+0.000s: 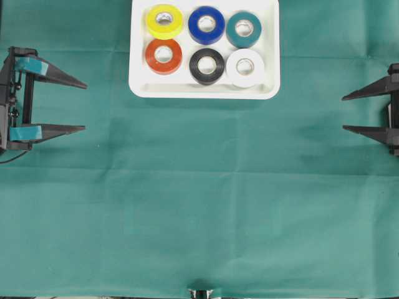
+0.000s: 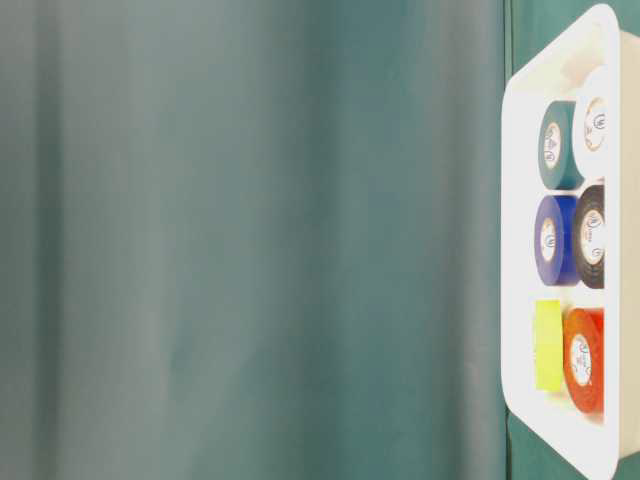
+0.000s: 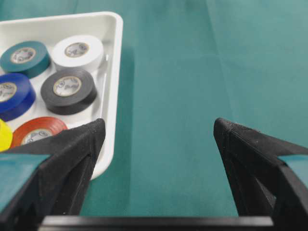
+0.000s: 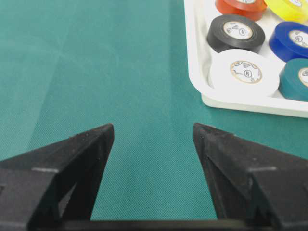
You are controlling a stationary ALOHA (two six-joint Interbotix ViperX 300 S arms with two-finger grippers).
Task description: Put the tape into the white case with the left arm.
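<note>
Both fingers of the left gripper (image 1: 85, 106) are spread wide and nothing is held between them; the same wide, empty spread is seen on the right gripper (image 1: 343, 113). Teal bands are carried on the left fingers (image 1: 59, 76), while the right fingers (image 1: 368, 91) are plain black. With the white case (image 1: 139, 62) taken as the landmark, the left gripper is found well off to its left and slightly below its lower edge in the overhead view, and the right gripper well off to its right at about the same level; the case is touched by neither.

Six rolls of tape are seen lying flat inside the case in two rows of three. In the row farther from the grippers, the yellow tape (image 1: 164, 22), the blue tape (image 1: 206, 25) and the teal tape (image 1: 244, 29) are set from left to right. In the nearer row, the red tape (image 1: 163, 56), the black tape (image 1: 207, 65) and the white tape (image 1: 245, 67) are placed likewise. The rolls lie close beside one another. The case rests on a green cloth (image 1: 199, 205), against the cloth's far edge in the overhead view.
</note>
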